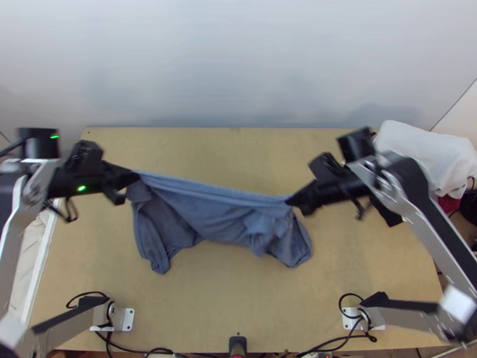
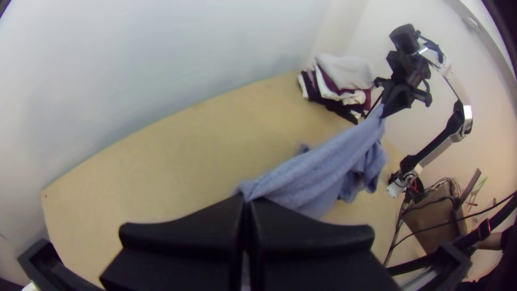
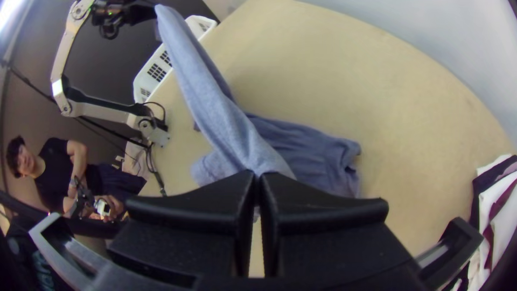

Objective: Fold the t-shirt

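Both ends of a t-shirt's (image 1: pixel 206 212) stretched edge are pinched, one in the left hand (image 2: pixel 246 199), one in the right hand (image 3: pixel 257 174), with loose folds over the bench (image 1: pixel 238 298). I'd pull evenly, shake gently, then lower the dangling part first so it doesn't bunch up, imo.

A light wooden table (image 1: pixel 238 310) carries white base plates (image 1: pixel 128 320) and black cables (image 1: pixel 89 293)
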Tool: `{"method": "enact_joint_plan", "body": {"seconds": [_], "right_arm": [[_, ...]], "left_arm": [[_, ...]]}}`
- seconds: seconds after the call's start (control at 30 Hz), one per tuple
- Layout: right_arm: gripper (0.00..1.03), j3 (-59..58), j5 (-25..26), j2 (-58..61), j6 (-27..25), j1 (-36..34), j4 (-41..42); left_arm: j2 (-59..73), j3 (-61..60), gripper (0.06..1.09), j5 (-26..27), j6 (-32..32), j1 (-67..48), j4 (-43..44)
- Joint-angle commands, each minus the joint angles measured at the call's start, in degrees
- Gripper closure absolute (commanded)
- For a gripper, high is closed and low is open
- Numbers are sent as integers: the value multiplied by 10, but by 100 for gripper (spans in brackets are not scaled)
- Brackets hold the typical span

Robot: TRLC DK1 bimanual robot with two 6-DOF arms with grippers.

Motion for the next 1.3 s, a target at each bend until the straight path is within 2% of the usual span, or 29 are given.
{"method": "enact_joint_plan", "body": {"seconds": [0.0,0.07,0.1,0.17,0.27,0.3,0.33,0.43,0.5,0.67,0.77,0.97,1.03,1.13,1.27], "right_arm": [[100,-31,10,170,6,-72,121],[100,-25,10,221,13,-91,137],[96,-22,10,243,20,-101,141],[71,-18,9,272,34,-113,140],[21,-16,9,276,26,-112,121],[9,-15,10,270,23,-108,116],[4,-11,10,259,22,-104,106],[4,-5,15,212,27,-94,87],[4,-5,15,186,52,-88,74],[10,22,21,164,58,14,26],[10,47,47,184,39,61,23],[10,91,81,282,17,73,23],[10,105,109,310,11,73,24],[10,117,193,332,-3,75,35],[10,146,209,347,-2,69,48]], "left_arm": [[128,-98,105,-62,12,-24,118],[149,-124,105,-87,12,-41,153],[155,-132,105,-92,8,-52,162],[166,-137,105,-92,-1,-70,166],[168,-137,105,-92,-15,-96,177],[170,-137,105,-92,-15,-101,178],[173,-137,105,-92,-15,-104,178],[182,-136,105,-92,-15,-106,181],[189,-132,105,-92,-15,-102,182],[203,-122,105,-92,-8,-74,187],[213,-100,105,-92,-7,-38,188],[241,-57,105,-88,7,42,184],[243,-52,105,-87,18,47,181],[243,-52,105,-87,26,51,179],[244,-57,105,-86,28,56,176]]}}
